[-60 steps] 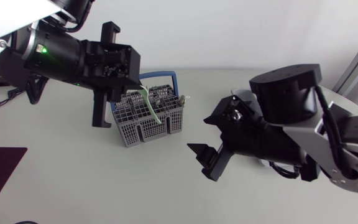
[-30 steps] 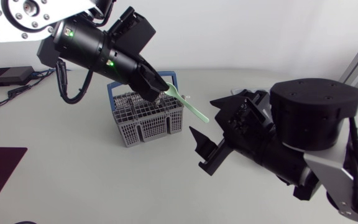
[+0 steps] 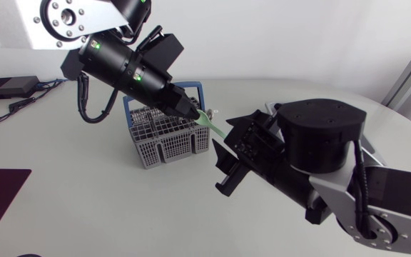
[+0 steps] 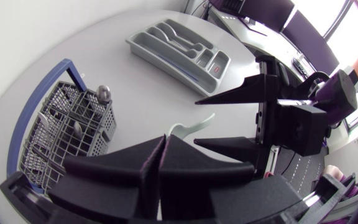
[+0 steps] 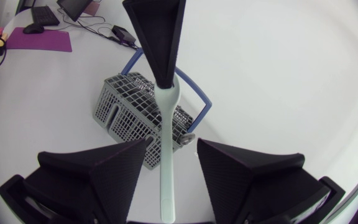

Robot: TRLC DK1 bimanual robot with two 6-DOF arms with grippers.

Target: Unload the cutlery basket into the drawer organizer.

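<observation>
No legible text, number, brand or sign in any view, one small red sticker (image 4: 218,67) in an end compartment of the grey plastic drawer organizer (image 4: 160,65), well ahead of the left gripper (image 4: 165,140), print too small to read

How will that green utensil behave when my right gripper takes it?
Probably light: the green utensil looks like thin plastic. Long, slim and held by one end in the left gripper, it may flex. Its narrow handle could twist between the broad fingers of the right gripper.
</observation>
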